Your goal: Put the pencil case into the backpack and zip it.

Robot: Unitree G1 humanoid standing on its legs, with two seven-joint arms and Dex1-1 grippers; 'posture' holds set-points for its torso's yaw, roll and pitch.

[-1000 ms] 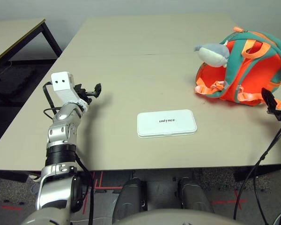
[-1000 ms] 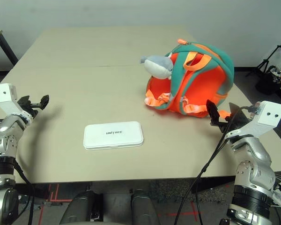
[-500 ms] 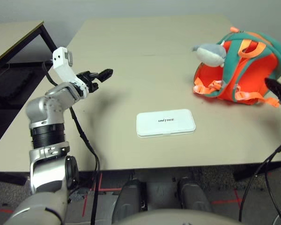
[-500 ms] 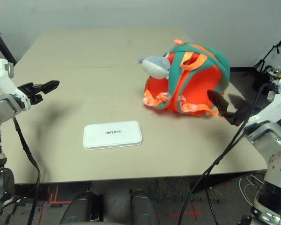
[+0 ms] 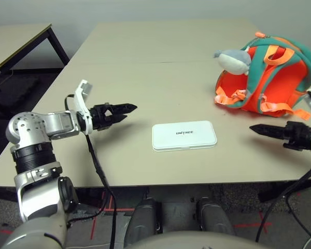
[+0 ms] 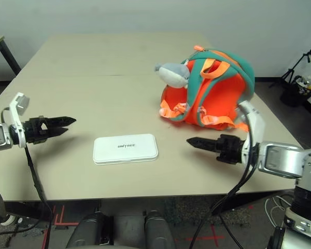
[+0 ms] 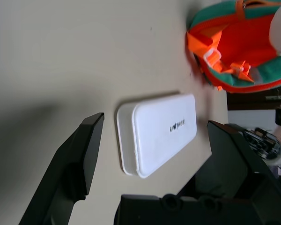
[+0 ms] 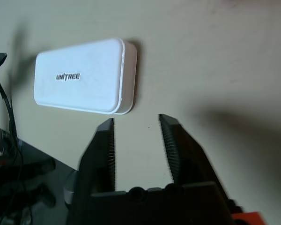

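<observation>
A: Where is the pencil case (image 5: 184,136)?

B: Flat on the surface (image 5: 145,67), near centre, untouched. The backpack (image 5: 269,72) stands far right, apart from it.

A: And the fingers?

B: Left gripper (image 5: 125,109) spread wide, right gripper (image 8: 137,137) narrowed, both empty. Packing and zipping remain.

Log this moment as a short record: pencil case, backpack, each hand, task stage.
pencil case: flat on the table, lettering up, untouched
backpack: closed side up, beyond the case toward the robot's right, plush piece attached
left hand: open, aimed at the case, apart from it
right hand: fingers partly apart, empty, pointing at the case
task stage: nothing grasped yet
</observation>
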